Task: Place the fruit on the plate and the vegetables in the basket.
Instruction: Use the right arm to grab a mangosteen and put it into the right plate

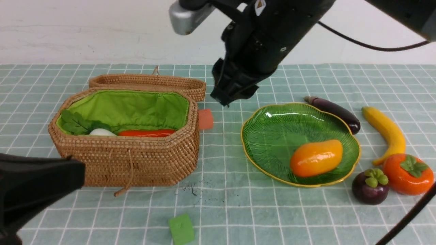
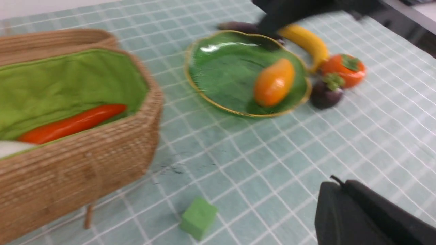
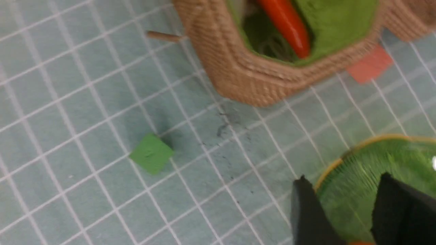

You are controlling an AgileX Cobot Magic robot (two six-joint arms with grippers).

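Note:
The wicker basket stands open at the left with the white radish and the carrot inside. The green plate holds the mango. The eggplant, banana, persimmon and mangosteen lie on the cloth to the right of the plate. My right gripper hangs open and empty above the plate's far left rim; the wrist view shows the plate beneath it. My left gripper is shut and empty at the near left, in front of the basket.
The basket's lid lies open behind it. A small orange-red cube sits between basket and plate. A small green cube lies near the front edge. Dark smudges mark the checked cloth in front of the basket.

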